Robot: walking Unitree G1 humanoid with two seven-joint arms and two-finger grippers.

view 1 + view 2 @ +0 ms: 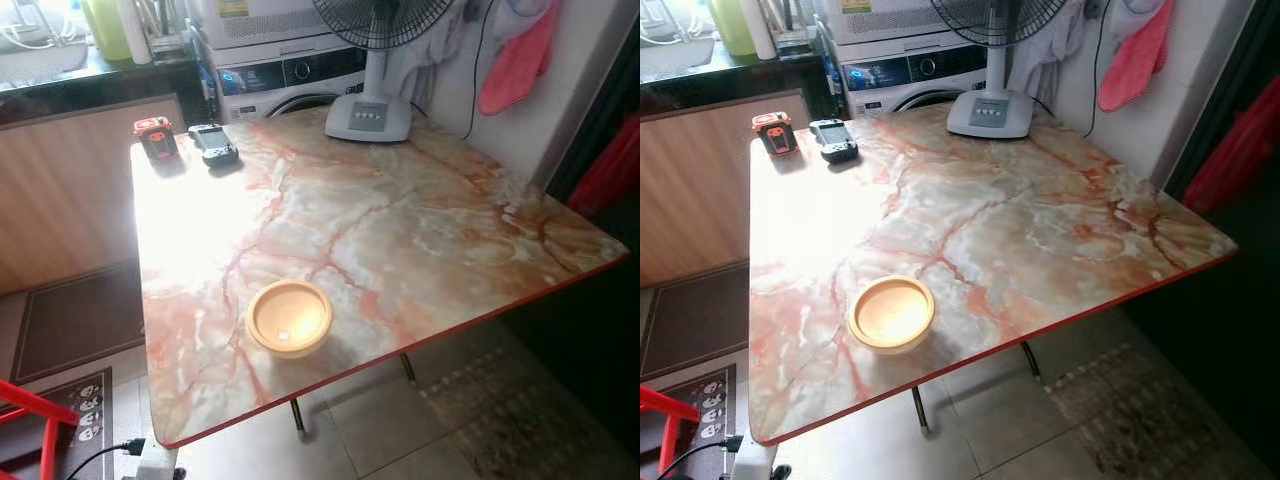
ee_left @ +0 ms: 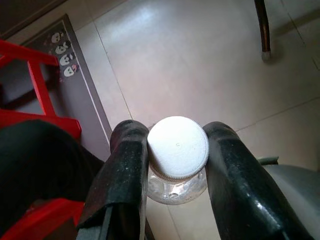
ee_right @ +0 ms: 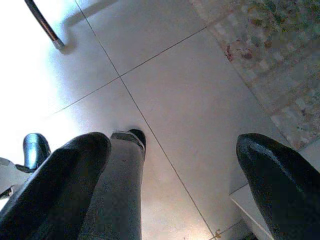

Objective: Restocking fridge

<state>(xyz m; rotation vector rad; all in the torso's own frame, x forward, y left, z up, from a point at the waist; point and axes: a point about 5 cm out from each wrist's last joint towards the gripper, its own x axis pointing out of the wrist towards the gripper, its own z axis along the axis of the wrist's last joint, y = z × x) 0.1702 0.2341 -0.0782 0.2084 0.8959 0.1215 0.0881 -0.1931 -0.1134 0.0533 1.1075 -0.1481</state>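
My left gripper (image 2: pixel 177 150) is shut on a clear bottle with a white screw cap (image 2: pixel 178 147), its two black fingers (image 2: pixel 125 165) pressed against the neck on either side, above the tiled floor. My right gripper (image 3: pixel 172 155) hangs open over the floor tiles with nothing between its fingers (image 3: pixel 80 160). Before me stands a marble-patterned table (image 1: pixel 400 230) with a red edge. On it, near the front, sits an empty yellow bowl (image 1: pixel 289 318).
A red device (image 1: pixel 154 137) and a dark handheld device (image 1: pixel 213 144) lie at the table's far left corner. A fan base (image 1: pixel 368 118) stands at the back. A washing machine (image 1: pixel 290 75) is behind. A red stool (image 1: pixel 35 420) and patterned mat (image 1: pixel 520 420) flank the table.
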